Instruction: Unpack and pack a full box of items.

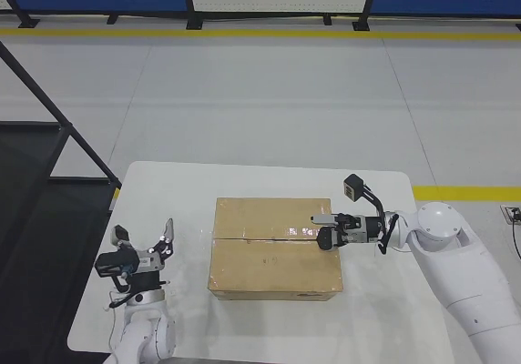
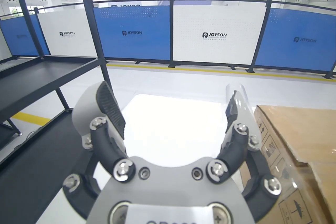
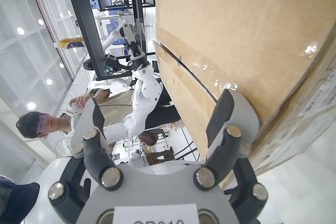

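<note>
The box [image 1: 274,250] lies under my open right claw [image 3: 157,101], just beside my open left claw [image 2: 169,92]; I judge it stiff, tape-slick, likely heavy, so take a flap edge at the seam [image 1: 260,238].

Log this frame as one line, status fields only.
box: flaps closed, on table | right gripper: open, over box top at the seam | left gripper: open, empty, beside box

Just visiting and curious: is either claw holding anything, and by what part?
Nothing is held. The left gripper is open beside the cardboard box; the right gripper is open at its top seam.
</note>
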Controlling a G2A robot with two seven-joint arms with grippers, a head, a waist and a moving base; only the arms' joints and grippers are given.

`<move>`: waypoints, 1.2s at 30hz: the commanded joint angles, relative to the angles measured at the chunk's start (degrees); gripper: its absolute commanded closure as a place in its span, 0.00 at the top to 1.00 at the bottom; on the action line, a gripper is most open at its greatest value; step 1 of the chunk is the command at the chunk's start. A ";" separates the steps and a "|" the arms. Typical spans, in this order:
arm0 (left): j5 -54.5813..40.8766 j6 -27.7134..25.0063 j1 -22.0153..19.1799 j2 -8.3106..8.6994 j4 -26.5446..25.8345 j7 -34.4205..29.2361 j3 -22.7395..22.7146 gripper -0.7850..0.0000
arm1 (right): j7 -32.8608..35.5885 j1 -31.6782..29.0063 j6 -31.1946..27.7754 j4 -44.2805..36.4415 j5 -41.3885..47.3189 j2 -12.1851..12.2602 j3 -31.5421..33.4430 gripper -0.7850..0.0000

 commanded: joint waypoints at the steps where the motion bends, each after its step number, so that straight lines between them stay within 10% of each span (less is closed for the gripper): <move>1: -0.14 -0.45 0.47 -0.03 -1.14 -0.28 -0.52 1.00 | 0.00 0.00 0.00 0.00 0.00 0.00 0.00 1.00; 36: 6.03 -1.96 -1.45 -1.68 -6.26 -6.56 -0.30 1.00 | -3.58 -2.15 1.28 -2.27 -0.35 0.18 -0.68 1.00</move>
